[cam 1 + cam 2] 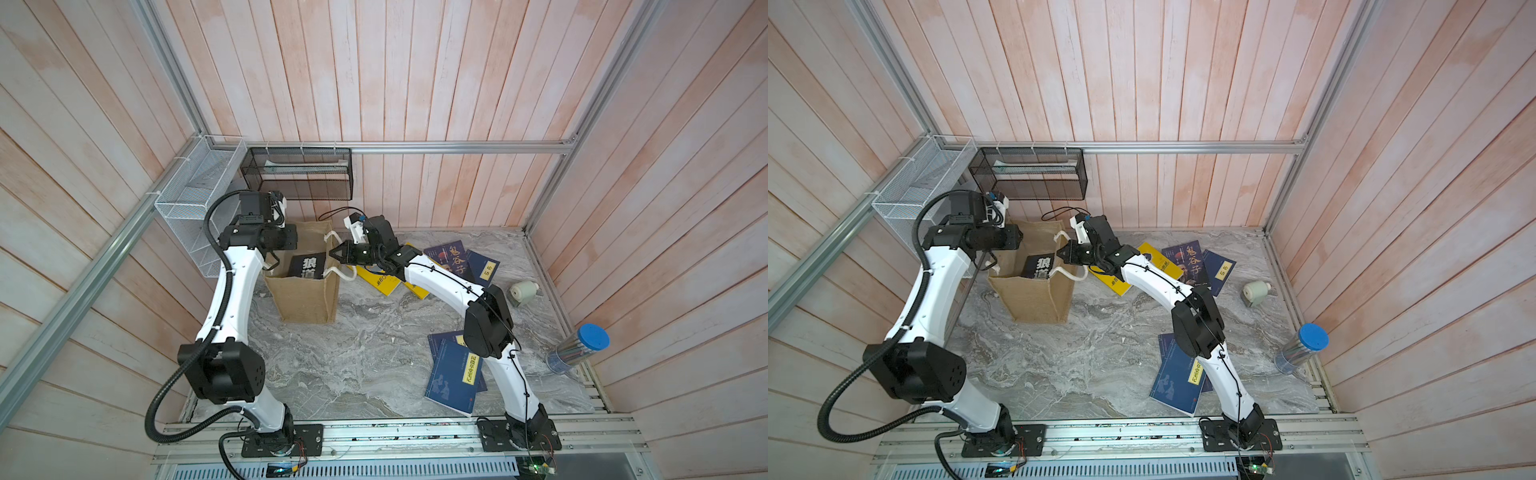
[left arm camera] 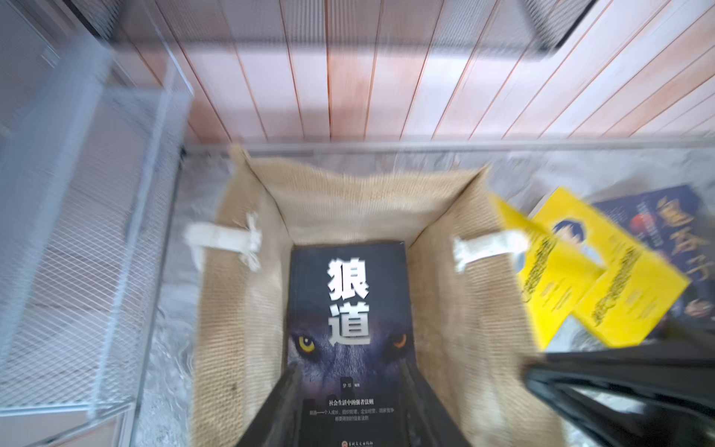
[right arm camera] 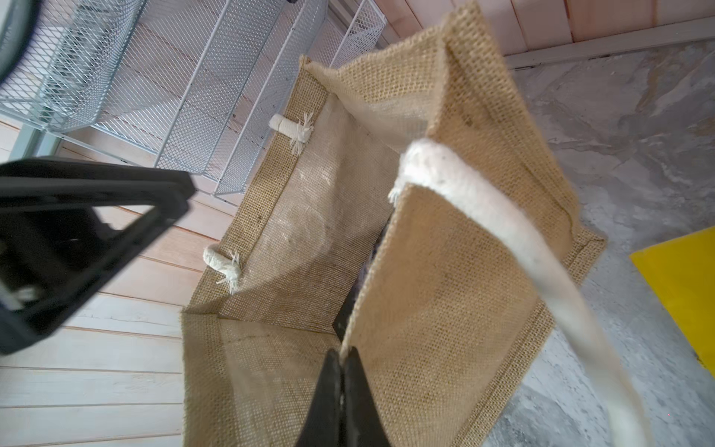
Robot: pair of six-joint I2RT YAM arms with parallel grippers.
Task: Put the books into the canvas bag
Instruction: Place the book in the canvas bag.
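Black wolf-eye book [image 2: 348, 298] lettered 狼道 sits inside the canvas bag [image 1: 305, 301], jaws of the left gripper [image 2: 348, 367] released above it, jaws of the right gripper [image 3: 342, 354] clenched on the bag's rim.

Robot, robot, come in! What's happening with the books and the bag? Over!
Left tool open above wolf book, inside canvas bag. Right tool shut on bag's rim. Yellow books and navy books out on table. Nothing blocks bag mouth.
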